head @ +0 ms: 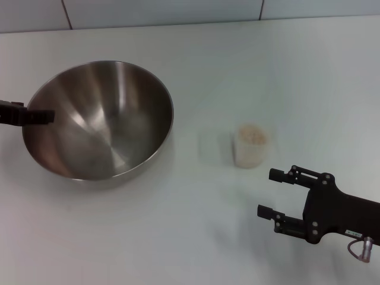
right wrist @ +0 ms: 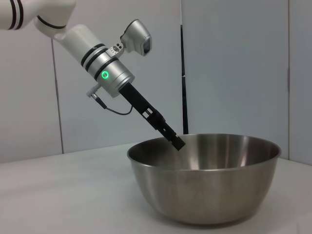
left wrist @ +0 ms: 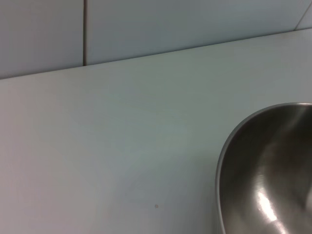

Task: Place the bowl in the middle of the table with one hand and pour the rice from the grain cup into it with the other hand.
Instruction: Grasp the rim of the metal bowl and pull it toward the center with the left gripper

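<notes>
Bowl's not placed yet, moving it is up next.
Your left claw [head: 41,116] is at the bowl [head: 101,122] rim, can't tell if it's open or closed; right claw [head: 274,193] hangs released near the rice cup [head: 251,146] mid-table [head: 178,237]. Grab the bowl rim next.

White surface [head: 249,65], smooth and flat. Directly behind the surface stands a pale panelled wall [right wrist: 234,68] with dark vertical seams [right wrist: 183,68].
</notes>
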{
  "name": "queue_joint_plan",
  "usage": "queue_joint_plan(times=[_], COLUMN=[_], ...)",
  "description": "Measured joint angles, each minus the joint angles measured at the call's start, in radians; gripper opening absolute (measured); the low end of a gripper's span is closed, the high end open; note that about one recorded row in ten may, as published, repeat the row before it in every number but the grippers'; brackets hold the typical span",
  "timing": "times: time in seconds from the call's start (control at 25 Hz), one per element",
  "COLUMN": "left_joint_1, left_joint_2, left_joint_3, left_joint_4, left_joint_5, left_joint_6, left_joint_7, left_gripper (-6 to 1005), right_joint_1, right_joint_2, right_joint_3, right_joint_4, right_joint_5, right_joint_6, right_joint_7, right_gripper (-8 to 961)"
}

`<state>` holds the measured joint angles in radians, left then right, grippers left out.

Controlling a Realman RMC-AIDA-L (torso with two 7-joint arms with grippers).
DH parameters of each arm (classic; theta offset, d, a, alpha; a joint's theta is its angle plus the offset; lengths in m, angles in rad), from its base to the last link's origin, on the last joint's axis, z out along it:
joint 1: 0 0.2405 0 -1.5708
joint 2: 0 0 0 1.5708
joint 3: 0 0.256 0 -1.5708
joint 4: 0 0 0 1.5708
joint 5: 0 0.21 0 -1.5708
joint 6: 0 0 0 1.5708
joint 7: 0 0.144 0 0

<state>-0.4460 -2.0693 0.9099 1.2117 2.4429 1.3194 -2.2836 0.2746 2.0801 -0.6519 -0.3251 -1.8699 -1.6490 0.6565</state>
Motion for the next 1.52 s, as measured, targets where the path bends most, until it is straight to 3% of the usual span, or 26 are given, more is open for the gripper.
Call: queue_joint_plan(times=[0.56, 0.76, 1.2, 1.28, 1.52], left_joint_1=[-0.011, -0.042, -0.065, -0.067, -0.069], left_joint_2=[0.005, 0.002, 0.000, 0.001, 0.002], left_joint_3=[0.000, 0.000, 0.001, 0.001, 0.000], left_joint_4=[-0.025, -0.053, -0.044, -0.048, -0.045], left_joint_5=[0.003, 0.064, 0.076, 0.077, 0.074], left_joint_6=[0.000, 0.000, 0.008, 0.009, 0.009], left_joint_7=[-0.021, -0.028, -0.051, -0.052, -0.055], left_gripper=[671, 667, 222, 70, 56], right_joint_1=[0.002, 0.002, 0.001, 0.001, 0.001], right_joint_2=[0.000, 0.000, -0.001, -0.001, -0.002], right_joint_3=[0.000, 0.000, 0.001, 0.005, 0.011], right_joint_4=[0.000, 0.000, 0.000, 0.000, 0.000], right_joint_5=[0.000, 0.000, 0.000, 0.000, 0.000], right_joint_6=[0.000, 0.000, 0.000, 0.000, 0.000], right_joint_7=[0.000, 0.000, 0.000, 0.000, 0.000], right_gripper=[703, 703, 703, 703, 704])
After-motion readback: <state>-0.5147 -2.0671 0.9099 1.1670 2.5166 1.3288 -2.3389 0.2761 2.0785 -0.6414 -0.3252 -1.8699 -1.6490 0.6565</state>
